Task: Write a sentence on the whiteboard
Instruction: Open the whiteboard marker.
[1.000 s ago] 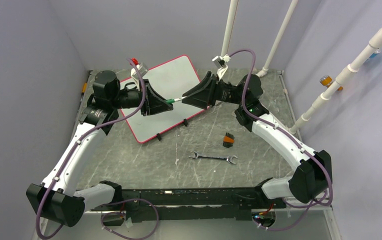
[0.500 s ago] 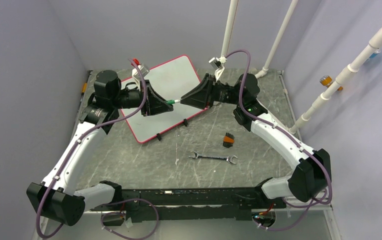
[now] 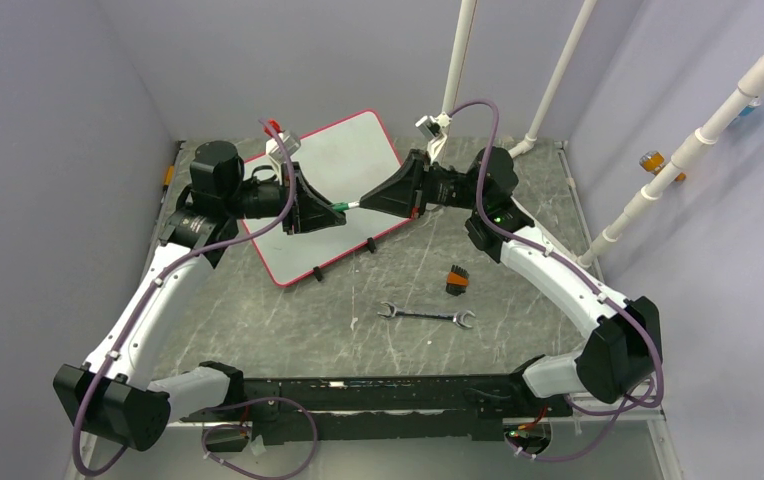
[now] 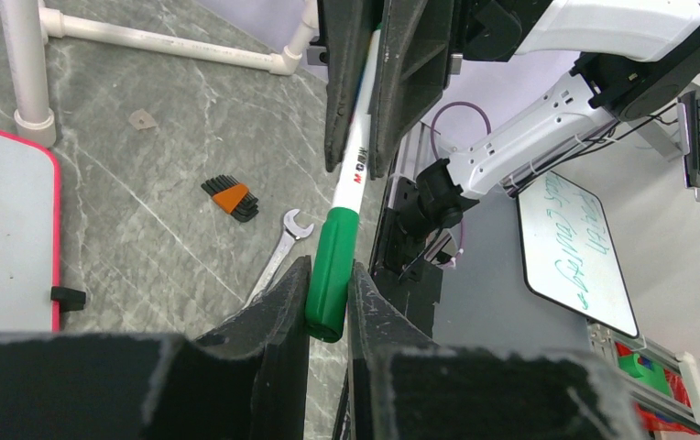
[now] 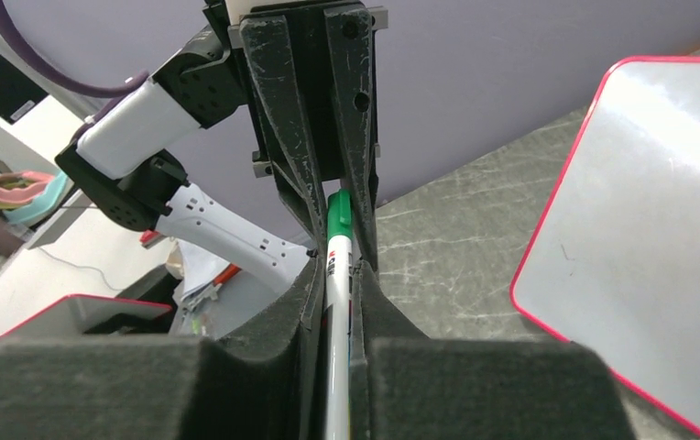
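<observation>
The grey marbled bench [image 3: 288, 320] carries the whiteboard [image 3: 358, 150], which lies flat at its far left. Above the board, the left claw [image 3: 332, 212] and right claw [image 3: 369, 198] meet on one marker [image 3: 346, 205]. The left wrist view shows the left claw clamped on the green cap [image 4: 331, 266], with a wrench [image 4: 273, 261] beyond. The right wrist view shows the right claw clamped on the white barrel [image 5: 337, 312].

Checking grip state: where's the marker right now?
Top view, left of centre: the marker hangs above the whiteboard, green end in the left pincer, white end in the right pincer.
</observation>
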